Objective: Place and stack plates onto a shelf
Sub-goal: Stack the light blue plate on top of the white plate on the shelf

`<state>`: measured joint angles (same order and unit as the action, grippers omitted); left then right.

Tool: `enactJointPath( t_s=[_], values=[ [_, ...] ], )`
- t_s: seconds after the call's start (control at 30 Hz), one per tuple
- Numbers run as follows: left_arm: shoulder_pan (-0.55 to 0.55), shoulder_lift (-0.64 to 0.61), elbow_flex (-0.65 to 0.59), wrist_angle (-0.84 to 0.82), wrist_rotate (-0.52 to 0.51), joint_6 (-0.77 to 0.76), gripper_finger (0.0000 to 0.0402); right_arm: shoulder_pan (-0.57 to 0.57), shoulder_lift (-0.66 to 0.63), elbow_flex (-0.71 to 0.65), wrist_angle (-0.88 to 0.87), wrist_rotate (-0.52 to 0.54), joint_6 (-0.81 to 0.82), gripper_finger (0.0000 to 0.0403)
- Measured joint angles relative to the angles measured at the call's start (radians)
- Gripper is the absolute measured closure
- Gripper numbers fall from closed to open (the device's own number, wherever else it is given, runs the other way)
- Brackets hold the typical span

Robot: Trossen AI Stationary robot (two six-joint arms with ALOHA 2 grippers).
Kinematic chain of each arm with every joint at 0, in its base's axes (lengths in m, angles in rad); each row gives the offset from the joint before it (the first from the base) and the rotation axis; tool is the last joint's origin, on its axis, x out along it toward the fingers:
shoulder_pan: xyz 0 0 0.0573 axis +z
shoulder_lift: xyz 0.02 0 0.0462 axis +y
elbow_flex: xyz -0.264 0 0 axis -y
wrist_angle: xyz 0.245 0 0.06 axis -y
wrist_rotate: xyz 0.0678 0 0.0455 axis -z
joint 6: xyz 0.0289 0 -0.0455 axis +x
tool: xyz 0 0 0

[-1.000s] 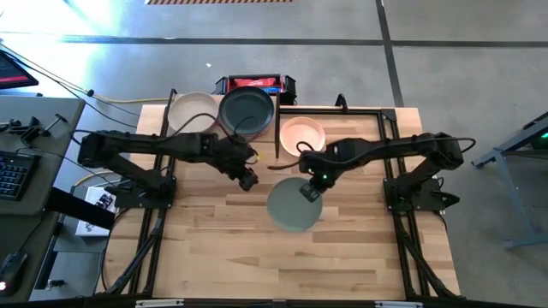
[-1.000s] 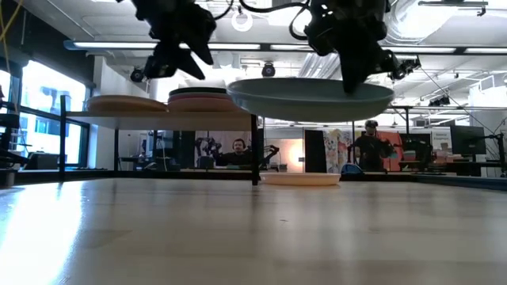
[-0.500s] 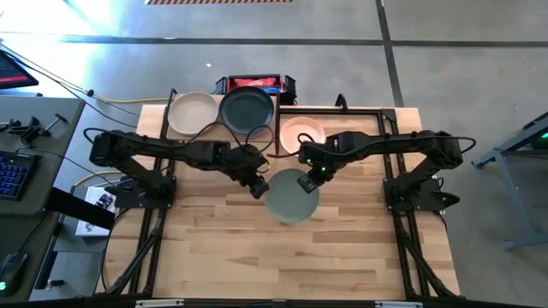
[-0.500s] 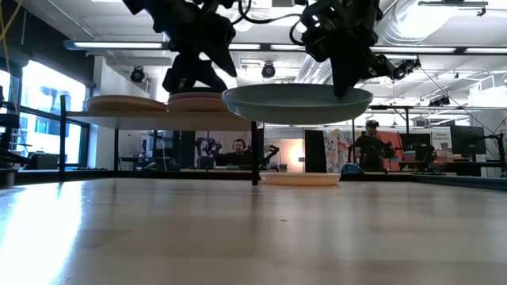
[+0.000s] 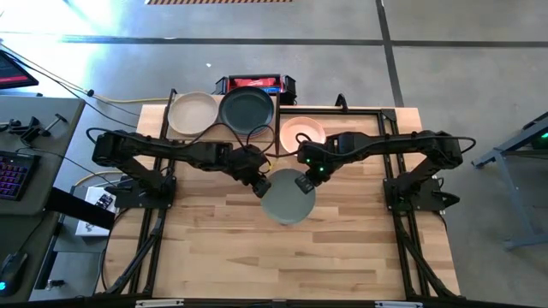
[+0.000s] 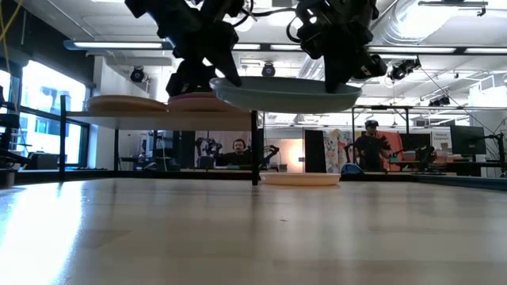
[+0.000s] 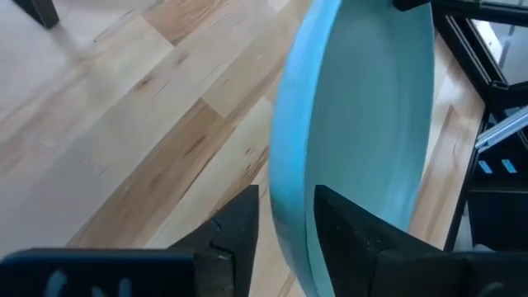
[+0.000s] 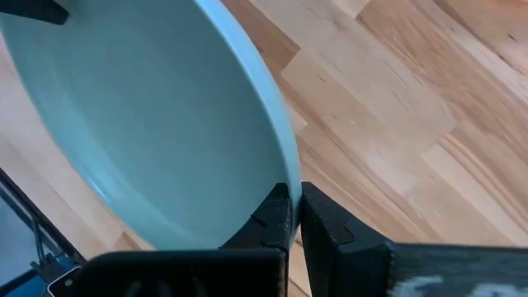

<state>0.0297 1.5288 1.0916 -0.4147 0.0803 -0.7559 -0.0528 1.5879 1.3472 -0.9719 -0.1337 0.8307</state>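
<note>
The sage green plate (image 5: 287,196) is held level in the air above the middle of the wooden tabletop (image 5: 214,248), clear of the surface, as the low view shows. The right gripper (image 5: 305,175) has its fingers pressed together on the plate's rim on the right side; in the right wrist view the rim sits pinched between the two dark fingers (image 8: 276,216). The left gripper (image 5: 259,184) is at the opposite edge of the same plate, its fingers (image 7: 235,231) apart and straddling the rim; I cannot tell if they touch it. The shelf (image 6: 158,113) stands at the far edge of the table, carrying an off-white plate (image 5: 192,112) and a dark green plate (image 5: 247,109) on top of stacks. A peach plate (image 5: 302,133) lies on the tabletop just beside the shelf.
</note>
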Motion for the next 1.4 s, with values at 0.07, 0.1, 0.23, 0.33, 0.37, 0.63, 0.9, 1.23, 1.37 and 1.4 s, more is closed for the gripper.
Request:
enactJointPath(
  t_s=[0.07, 0.1, 0.23, 0.33, 0.37, 0.63, 0.9, 1.23, 1.37, 1.4],
  values=[
    [0.0, 0.0, 0.0, -0.002, 0.0, 0.007, 0.031, 0.0, 0.0, 0.0, 0.003, 0.0, 0.0, 0.0403],
    [0.0, 0.0, 0.0, -0.002, 0.0, 0.014, 0.032, 0.0, 0.0, 0.0, 0.003, 0.0, 0.0, 0.0403],
    [0.002, 0.0, 0.0, -0.013, -0.008, 0.046, 0.037, 0.0, 0.0, 0.0, 0.007, -0.009, 0.003, 0.0403],
    [0.003, 0.0, -0.001, -0.019, -0.016, 0.052, 0.0392, 0.001, 0.0, 0.001, 0.012, -0.043, 0.001, 0.0402],
    [0.002, 0.0, -0.001, -0.019, -0.018, 0.054, 0.0392, 0.0, 0.0, 0.001, 0.012, -0.059, 0.0, 0.0402],
    [0.001, 0.0, -0.001, -0.016, -0.019, 0.112, 0.0389, 0.0, 0.0, 0.001, 0.018, -0.086, 0.002, 0.0401],
    [0.021, -0.008, 0.001, -0.064, -0.016, 0.199, 0.039, 0.0, 0.0, 0.001, 0.054, -0.084, 0.004, 0.0334],
    [0.123, -0.076, 0.001, -0.219, 0.01, 0.317, 0.0391, -0.016, 0.0, 0.001, 0.069, -0.14, 0.054, 0.0269],
    [0.174, -0.132, 0.001, -0.287, 0.006, 0.328, 0.0392, -0.025, 0.0, 0.001, 0.069, -0.129, 0.068, 0.0269],
    [0.187, -0.15, 0.001, -0.307, 0.006, 0.327, 0.0392, -0.026, 0.0, 0.001, 0.069, -0.125, 0.067, 0.0269]
  ],
)
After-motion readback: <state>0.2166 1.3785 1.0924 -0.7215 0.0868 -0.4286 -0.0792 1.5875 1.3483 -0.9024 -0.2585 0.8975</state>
